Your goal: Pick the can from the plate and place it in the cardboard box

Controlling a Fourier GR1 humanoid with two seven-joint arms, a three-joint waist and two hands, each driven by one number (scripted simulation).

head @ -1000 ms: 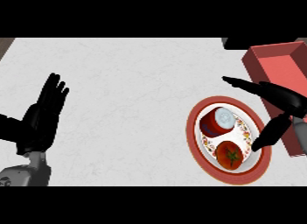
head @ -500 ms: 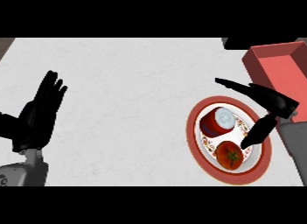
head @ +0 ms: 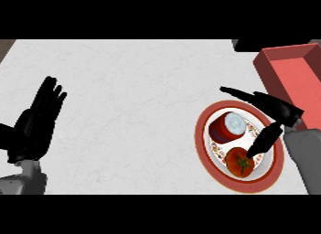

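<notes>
Head view of a white counter (head: 136,91), read left to right with the plate (head: 206,153) as landmark. Far left of the plate, by the counter's left edge, the left hand (head: 38,121) rests open, fingers straight and together, pointing up the view, holding nothing. The plate, white with a red rim, lies right of the counter's centre. On its upper part the can (head: 227,128) stands upright, red with a pale top; just below the can, also on the plate, sits a tomato (head: 241,162). Over the plate's right side the right hand (head: 279,112) is spread wide: fingers reach left above the can, thumb points down beside the can toward the tomato, and nothing is held. Right of and above the plate stands the box (head: 284,57), red inside, its near wall just behind the right hand.
</notes>
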